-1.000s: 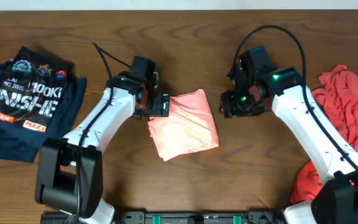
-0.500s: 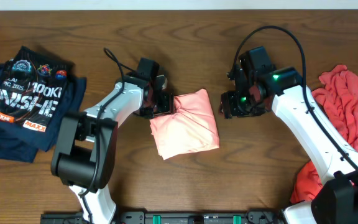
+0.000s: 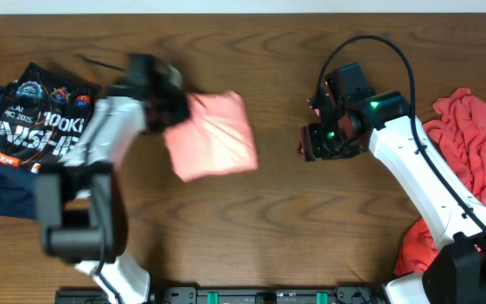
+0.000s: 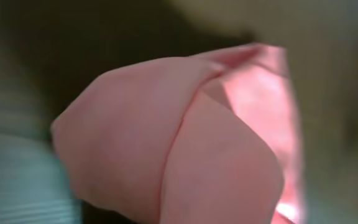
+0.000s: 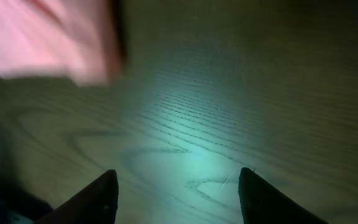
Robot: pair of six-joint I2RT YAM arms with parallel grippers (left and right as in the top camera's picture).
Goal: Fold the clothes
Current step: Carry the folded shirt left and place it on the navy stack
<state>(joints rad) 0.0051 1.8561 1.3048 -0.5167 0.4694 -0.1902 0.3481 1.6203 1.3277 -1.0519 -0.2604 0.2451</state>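
Observation:
The folded light salmon-pink T-shirt (image 3: 213,135) lies left of the table's middle, and my left gripper (image 3: 175,108) is shut on its upper left edge. Arm and cloth are motion-blurred. In the left wrist view the pink shirt (image 4: 166,137) fills the middle of the frame and hides the fingers. Navy printed T-shirts (image 3: 32,135) are stacked at the far left, just left of that gripper. A crumpled coral-red shirt (image 3: 467,143) sits at the right edge. My right gripper (image 3: 309,143) hovers open over bare wood right of the pink shirt (image 5: 48,37), its fingertips (image 5: 98,199) holding nothing.
The wooden table (image 3: 294,228) runs wall to wall. The coral-red cloth trails down the right side toward the front edge (image 3: 416,245). The left arm's cable (image 3: 99,61) loops above the navy stack.
The left gripper shut on the pink shirt's edge and has swung left toward the navy stack, dragging the shirt with it. The right arm has not moved.

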